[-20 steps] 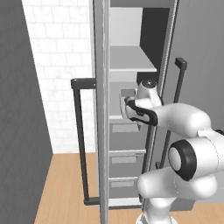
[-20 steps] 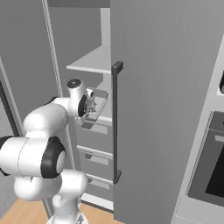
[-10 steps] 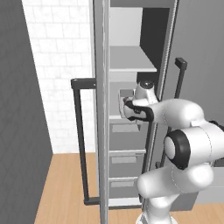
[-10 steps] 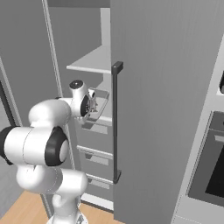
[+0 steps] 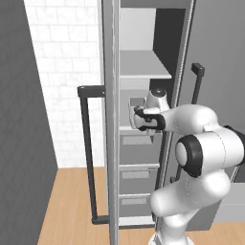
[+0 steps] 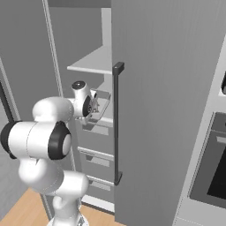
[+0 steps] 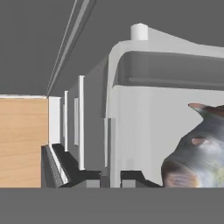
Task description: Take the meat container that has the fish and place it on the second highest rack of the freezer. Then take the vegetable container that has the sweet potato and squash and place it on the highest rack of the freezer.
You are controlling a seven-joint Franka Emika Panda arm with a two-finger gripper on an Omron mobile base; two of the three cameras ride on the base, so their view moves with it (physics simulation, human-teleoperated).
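Observation:
The meat container (image 7: 144, 118) is a shallow grey tray, and my gripper (image 7: 111, 179) is shut on its near wall. The grey-silver fish (image 7: 199, 153) lies inside it at the right. In the left base view the gripper (image 5: 138, 119) holds the tray (image 5: 135, 106) at the mouth of the open freezer (image 5: 143, 43), below the highest rack (image 5: 141, 64) and just above the second rack (image 5: 128, 129). From the right, the tray (image 6: 101, 105) looks tilted in the gripper (image 6: 93, 112), under the top shelf (image 6: 90, 62).
Grey drawers (image 5: 136, 172) fill the freezer's lower part. The open door stands edge-on (image 5: 110, 119) with its black handle (image 5: 86, 153) close to the left of the arm. A closed grey door (image 6: 167, 110) with a bar handle (image 6: 117, 123) flanks the right. An oven (image 6: 212, 167) stands further right.
The elbow has swung up and inward. The hand with the tray has edged slightly deeper toward the freezer. The grip is unchanged.

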